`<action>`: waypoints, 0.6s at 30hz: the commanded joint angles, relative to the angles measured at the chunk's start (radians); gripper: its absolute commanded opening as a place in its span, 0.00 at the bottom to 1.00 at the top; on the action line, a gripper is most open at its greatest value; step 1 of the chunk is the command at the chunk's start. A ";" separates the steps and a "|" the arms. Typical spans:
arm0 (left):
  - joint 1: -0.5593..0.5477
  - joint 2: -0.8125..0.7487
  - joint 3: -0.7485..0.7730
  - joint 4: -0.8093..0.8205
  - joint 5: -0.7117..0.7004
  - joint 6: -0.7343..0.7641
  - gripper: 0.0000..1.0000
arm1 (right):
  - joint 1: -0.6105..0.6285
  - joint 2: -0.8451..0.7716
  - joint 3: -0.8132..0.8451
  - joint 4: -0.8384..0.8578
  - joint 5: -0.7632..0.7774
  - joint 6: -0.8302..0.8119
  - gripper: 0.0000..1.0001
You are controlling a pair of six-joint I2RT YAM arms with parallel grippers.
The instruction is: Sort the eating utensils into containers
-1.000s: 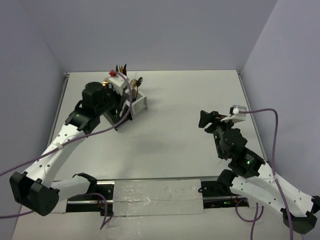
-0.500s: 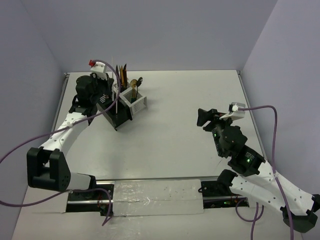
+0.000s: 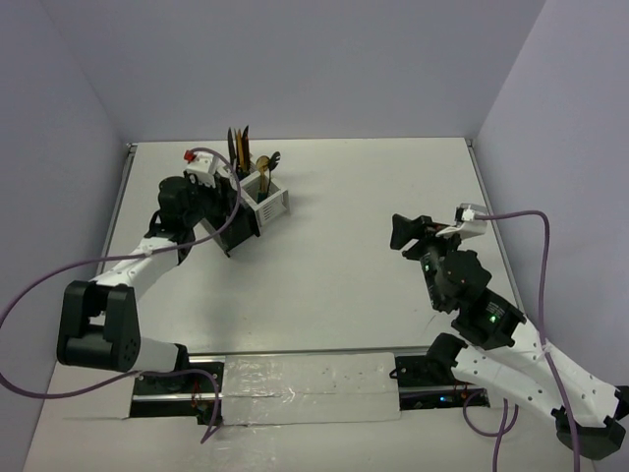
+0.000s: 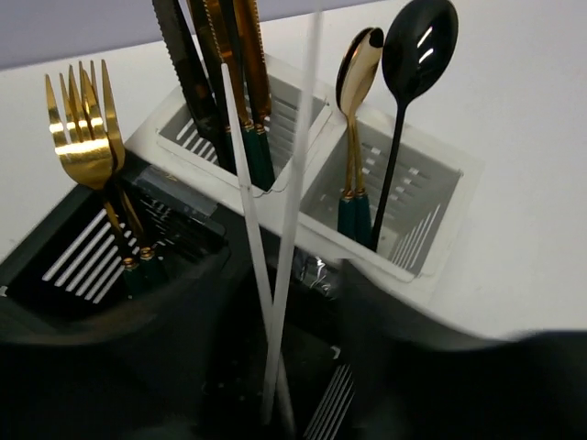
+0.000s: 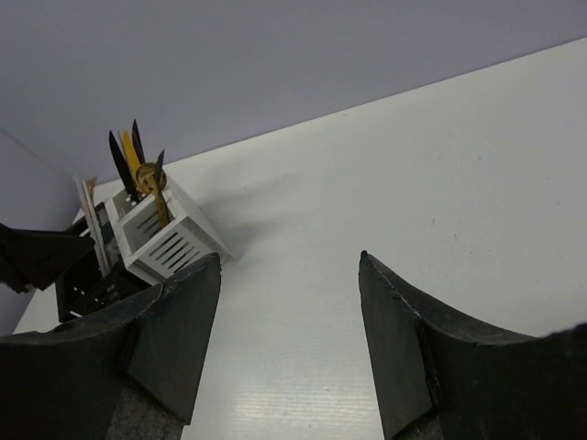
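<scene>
The containers stand at the back left of the table, a black caddy (image 3: 236, 228) joined to a white caddy (image 3: 267, 199). In the left wrist view, gold forks (image 4: 87, 137) stand in a black compartment. Knives (image 4: 220, 73), a gold spoon (image 4: 358, 64) and a black spoon (image 4: 417, 46) stand in the white compartments (image 4: 431, 197). Two pale chopsticks (image 4: 292, 183) cross and lean in the near black compartment, between the jaws of my open left gripper (image 4: 282, 266), untouched. My right gripper (image 3: 401, 234) hovers open and empty at the right, its view showing both caddies (image 5: 165, 238) far off.
Grey walls close the table (image 3: 373, 187) at the back and both sides. A purple cable (image 3: 221, 167) loops over the left wrist near the utensil tops. A taped strip (image 3: 305, 379) lies along the near edge between the arm bases.
My left gripper was shut on the chopsticks; it has now opened, leaving them standing in the black caddy. The left arm shifted slightly at the caddies. The right arm barely moved.
</scene>
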 commanded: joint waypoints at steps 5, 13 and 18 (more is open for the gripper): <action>0.029 -0.210 0.127 -0.202 -0.002 0.068 0.99 | -0.005 -0.041 0.022 -0.033 -0.002 -0.001 0.70; 0.032 -0.399 0.554 -0.825 -0.227 0.262 0.99 | -0.044 0.069 0.129 -0.284 -0.070 0.005 0.84; 0.032 -0.543 0.532 -1.046 -0.439 0.445 0.99 | -0.242 0.181 0.139 -0.396 -0.411 -0.013 0.97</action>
